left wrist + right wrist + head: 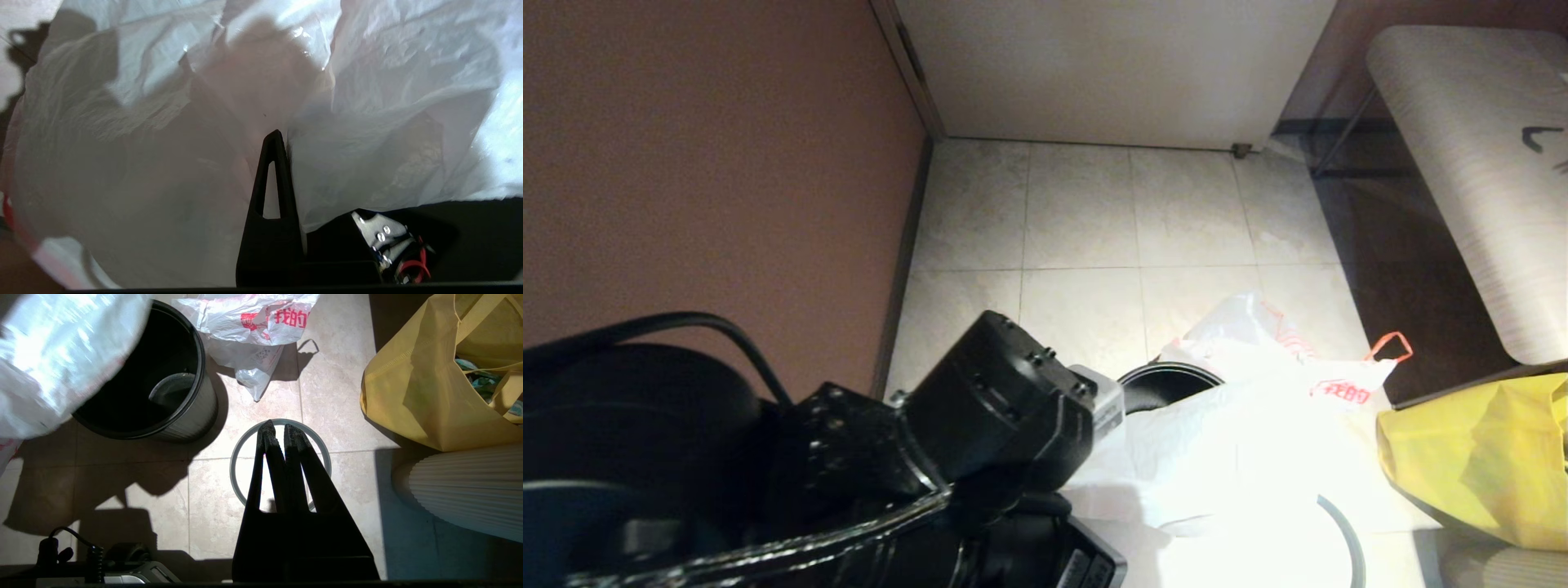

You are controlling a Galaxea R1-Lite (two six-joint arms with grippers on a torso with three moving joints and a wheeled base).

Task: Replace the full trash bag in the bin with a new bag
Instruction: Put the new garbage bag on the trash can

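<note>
Only the right wrist view shows the bin (163, 384) whole: black, upright on the tiles, empty inside, its mouth partly covered by the new bag (53, 355) held over it. The grey hoop (241, 457) lies on the floor beside the bin, under the right gripper (282, 433), whose jaws are closed on nothing. The full bag (249, 322) lies on the floor just past the bin, and a yellow bag (421, 388) stands well to the side. The left wrist view shows the left gripper (274, 141) pinched shut on a fold of the new bag. In the head view the new bag hides most of the bin; open tiles (1086, 212) stretch beyond to the wall.
</note>
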